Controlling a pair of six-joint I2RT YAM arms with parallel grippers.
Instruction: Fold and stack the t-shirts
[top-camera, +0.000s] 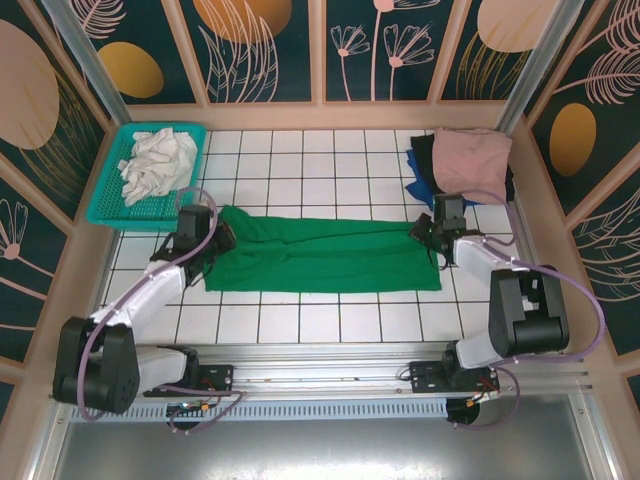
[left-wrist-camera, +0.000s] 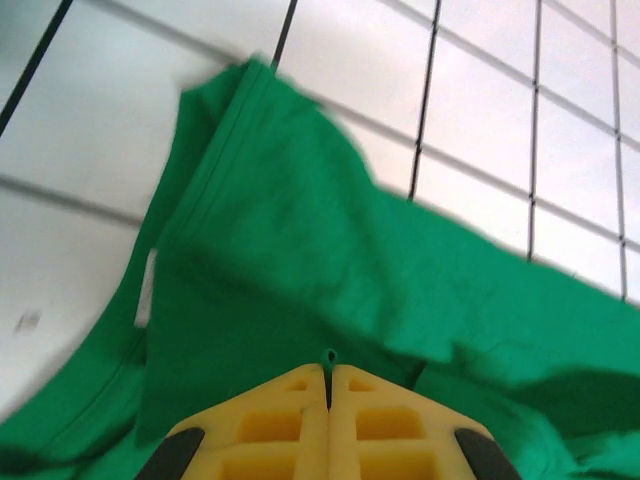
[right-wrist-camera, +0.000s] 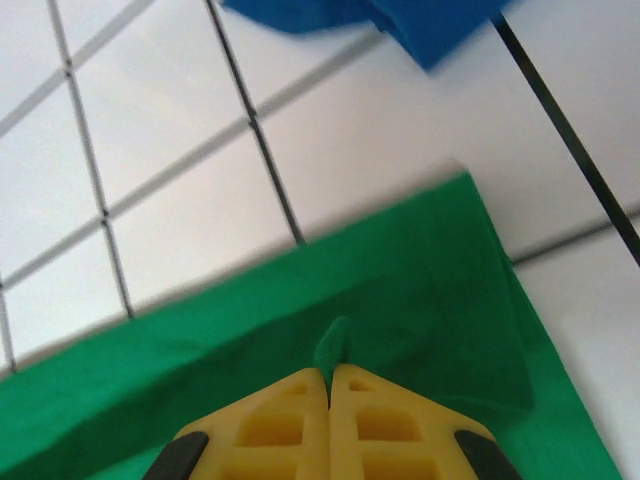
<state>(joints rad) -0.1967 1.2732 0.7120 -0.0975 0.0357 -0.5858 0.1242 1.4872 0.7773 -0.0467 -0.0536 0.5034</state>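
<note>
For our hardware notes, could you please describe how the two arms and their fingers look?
Both the left arm and right arm have white links between bulky black joint housings, each trailed by a looping lilac cable. The fingers are yellow moulded blocks with rectangular recesses and black outer corners.

At the bottom centre of the frame, the right end effector (right-wrist-camera: 328, 375) has its yellow fingers pressed together, pinching up a small peak of the green t-shirt (right-wrist-camera: 420, 290). The shirt fills the lower half, and its edge rises toward the right. A blue shirt (right-wrist-camera: 400, 15) lies at the top edge on the white tiled worktop (right-wrist-camera: 170, 130).
</note>
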